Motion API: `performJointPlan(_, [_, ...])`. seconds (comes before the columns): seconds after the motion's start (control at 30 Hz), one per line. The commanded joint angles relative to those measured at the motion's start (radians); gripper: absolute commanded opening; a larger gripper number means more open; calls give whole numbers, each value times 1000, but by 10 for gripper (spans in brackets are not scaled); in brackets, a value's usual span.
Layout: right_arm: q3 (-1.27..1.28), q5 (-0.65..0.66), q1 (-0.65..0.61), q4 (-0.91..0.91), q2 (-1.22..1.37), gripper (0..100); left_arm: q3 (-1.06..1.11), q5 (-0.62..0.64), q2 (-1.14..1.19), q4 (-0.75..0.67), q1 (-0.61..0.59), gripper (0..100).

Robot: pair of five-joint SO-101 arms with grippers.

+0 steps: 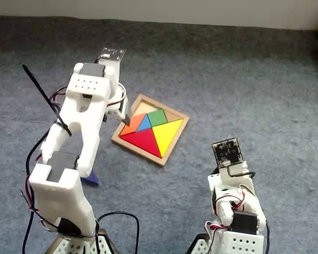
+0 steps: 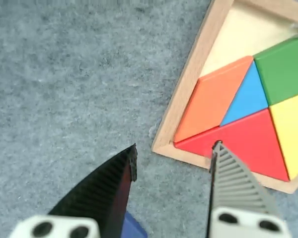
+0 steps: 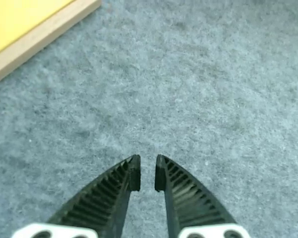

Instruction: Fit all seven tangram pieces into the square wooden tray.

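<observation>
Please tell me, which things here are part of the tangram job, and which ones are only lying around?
Job: wooden tray; orange piece; blue triangle; green piece; yellow triangle; red triangle; dark blue piece outside the tray.
Not the job: grey carpet; black strap.

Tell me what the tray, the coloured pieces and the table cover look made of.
Tray: pale unpainted wood, faint grain, matte. Red piece and neighbours: painted wood or plastic, unclear; even colour. Table cover: grey felt-like fabric, fuzzy nap.
</observation>
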Motion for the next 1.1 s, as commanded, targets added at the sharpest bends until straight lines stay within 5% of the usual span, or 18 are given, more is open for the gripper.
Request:
performJointPlan(0.0, [127, -3, 7, -21, -12, 67, 44, 9, -137, 18, 21, 248])
performJointPlan(0.47, [127, -3, 5, -21, -12, 67, 630, 9, -625, 18, -162, 252])
performJointPlan(0.67, [127, -3, 5, -21, -12, 67, 854, 9, -697, -155, -277, 252])
performJointPlan(1.07, [127, -3, 7, -21, -12, 67, 1055, 15, -704, -371, -283, 249])
